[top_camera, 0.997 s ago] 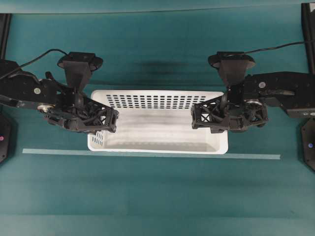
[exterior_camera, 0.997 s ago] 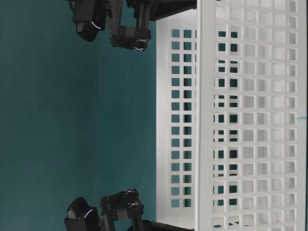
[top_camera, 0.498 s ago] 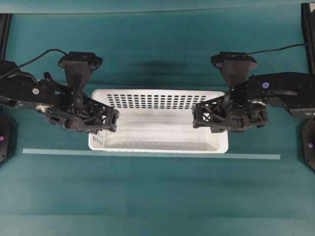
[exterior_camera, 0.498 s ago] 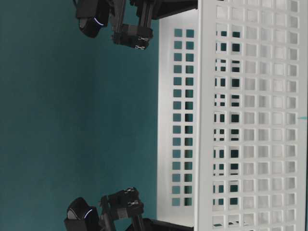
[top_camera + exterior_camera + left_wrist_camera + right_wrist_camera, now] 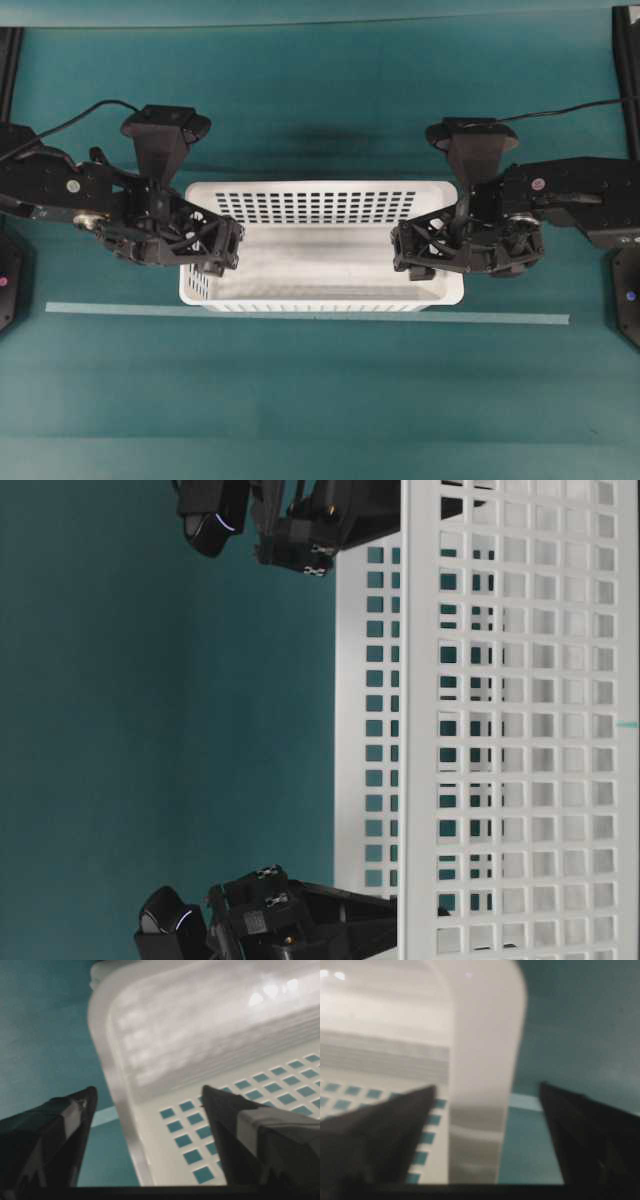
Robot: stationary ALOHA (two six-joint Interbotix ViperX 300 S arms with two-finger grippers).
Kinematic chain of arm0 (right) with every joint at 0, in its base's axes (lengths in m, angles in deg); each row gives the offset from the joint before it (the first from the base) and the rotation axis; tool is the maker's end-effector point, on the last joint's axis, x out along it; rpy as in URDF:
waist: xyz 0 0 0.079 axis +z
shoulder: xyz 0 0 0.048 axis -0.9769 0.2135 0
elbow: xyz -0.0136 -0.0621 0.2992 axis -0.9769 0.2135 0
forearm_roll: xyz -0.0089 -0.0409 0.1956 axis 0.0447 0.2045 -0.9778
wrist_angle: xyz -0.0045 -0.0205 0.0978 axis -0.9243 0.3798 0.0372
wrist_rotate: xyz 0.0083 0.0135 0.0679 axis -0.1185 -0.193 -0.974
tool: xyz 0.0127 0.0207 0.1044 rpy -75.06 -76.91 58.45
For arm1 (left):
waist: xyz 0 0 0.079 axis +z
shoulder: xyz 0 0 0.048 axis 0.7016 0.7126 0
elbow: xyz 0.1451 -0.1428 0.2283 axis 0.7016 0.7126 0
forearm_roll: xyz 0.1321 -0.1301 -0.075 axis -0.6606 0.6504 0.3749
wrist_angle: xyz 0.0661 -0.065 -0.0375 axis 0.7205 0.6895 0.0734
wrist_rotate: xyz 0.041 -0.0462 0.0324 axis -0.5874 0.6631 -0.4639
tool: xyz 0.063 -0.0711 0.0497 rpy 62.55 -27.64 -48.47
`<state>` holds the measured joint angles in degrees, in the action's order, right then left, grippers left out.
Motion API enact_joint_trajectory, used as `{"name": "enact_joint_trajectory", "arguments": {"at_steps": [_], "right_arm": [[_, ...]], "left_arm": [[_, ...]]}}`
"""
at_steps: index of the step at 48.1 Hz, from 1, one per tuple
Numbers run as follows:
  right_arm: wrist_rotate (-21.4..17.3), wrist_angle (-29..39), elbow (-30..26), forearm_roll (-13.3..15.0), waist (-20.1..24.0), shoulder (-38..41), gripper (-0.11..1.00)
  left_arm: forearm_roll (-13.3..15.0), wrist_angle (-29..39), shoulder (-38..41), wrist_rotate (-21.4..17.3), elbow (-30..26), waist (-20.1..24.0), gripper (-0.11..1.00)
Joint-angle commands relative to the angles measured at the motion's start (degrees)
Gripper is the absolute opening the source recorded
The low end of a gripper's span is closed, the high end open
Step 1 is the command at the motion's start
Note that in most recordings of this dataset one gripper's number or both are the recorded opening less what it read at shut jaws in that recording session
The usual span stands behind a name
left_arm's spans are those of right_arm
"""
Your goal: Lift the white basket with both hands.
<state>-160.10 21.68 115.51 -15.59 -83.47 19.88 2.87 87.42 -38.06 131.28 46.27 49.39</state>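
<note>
The white basket (image 5: 320,186) sits on the teal table between my two arms, long side toward the front. My left gripper (image 5: 215,250) stands open astride the basket's left end wall. In the left wrist view the rim (image 5: 117,1085) runs between the fingers of the left gripper (image 5: 149,1091), one outside and one inside over the holes. My right gripper (image 5: 415,255) is open astride the right end wall. In the right wrist view the rim (image 5: 480,1035) passes through the right gripper (image 5: 487,1086) with a gap on both sides. From table level the perforated wall (image 5: 520,720) fills the right half.
A pale tape line (image 5: 120,308) runs across the table just in front of the basket. Black arm mounts stand at the left edge (image 5: 5,280) and the right edge (image 5: 628,295). Teal table surface surrounds the basket.
Both grippers were shut on the basket's end walls and have now opened. The basket has shifted slightly between them. The arms stay in about the same places.
</note>
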Motion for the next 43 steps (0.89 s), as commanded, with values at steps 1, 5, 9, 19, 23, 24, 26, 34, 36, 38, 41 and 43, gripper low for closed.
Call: {"name": "enact_joint_trajectory", "arguments": {"at_steps": [1, 5, 9, 19, 23, 24, 26, 34, 36, 38, 41, 43], "right_arm": [[0.1, 0.0, -0.8, 0.1, 0.0, 1.2, 0.94], [0.1, 0.1, -0.9, 0.1, -0.4, 1.2, 0.94], [0.1, 0.1, -0.9, 0.1, -0.7, 1.2, 0.93], [0.1, 0.0, -1.0, 0.1, -1.1, 1.2, 0.93], [0.2, 0.2, -1.0, 0.1, -1.3, 1.1, 0.93], [0.2, 0.2, -1.0, 0.1, -1.3, 1.1, 0.93], [0.2, 0.4, -1.0, 0.1, -1.3, 0.8, 0.93], [0.1, 2.6, -1.7, 0.1, -1.8, -2.2, 0.93], [0.0, 3.8, -1.8, 0.1, -2.0, -2.9, 0.93], [0.0, 4.9, -2.1, 0.0, -2.1, -3.7, 0.93], [-0.2, 6.9, -2.9, -0.4, -2.5, -4.7, 0.93], [-0.3, 8.0, -3.4, -1.0, -2.5, -5.3, 0.93]], "left_arm": [[-0.2, -0.4, 0.4, -0.3, -0.4, 0.2, 0.86], [-0.2, -0.9, 0.5, -0.4, -0.4, 0.3, 0.87], [-0.1, -1.3, 0.4, -0.4, -0.4, 0.4, 0.89], [-0.2, -1.3, 0.4, -0.4, -0.4, 0.4, 0.9], [-0.1, -1.2, 0.4, -0.5, -0.4, 0.4, 0.9], [-0.2, -1.0, 0.4, -0.5, -0.4, 0.4, 0.9], [-0.2, -0.8, 0.2, -0.5, -0.4, 0.4, 0.9], [-0.2, 2.4, -2.3, -0.4, -0.2, 0.4, 0.9], [-0.2, 3.4, -3.1, -0.5, -0.1, 0.4, 0.9], [-0.1, 4.1, -3.7, -0.4, 0.0, 0.5, 0.9], [0.1, 5.3, -4.7, -0.3, -0.2, 0.4, 0.9], [0.1, 5.9, -5.7, -0.2, -0.7, 0.4, 0.9]]}}
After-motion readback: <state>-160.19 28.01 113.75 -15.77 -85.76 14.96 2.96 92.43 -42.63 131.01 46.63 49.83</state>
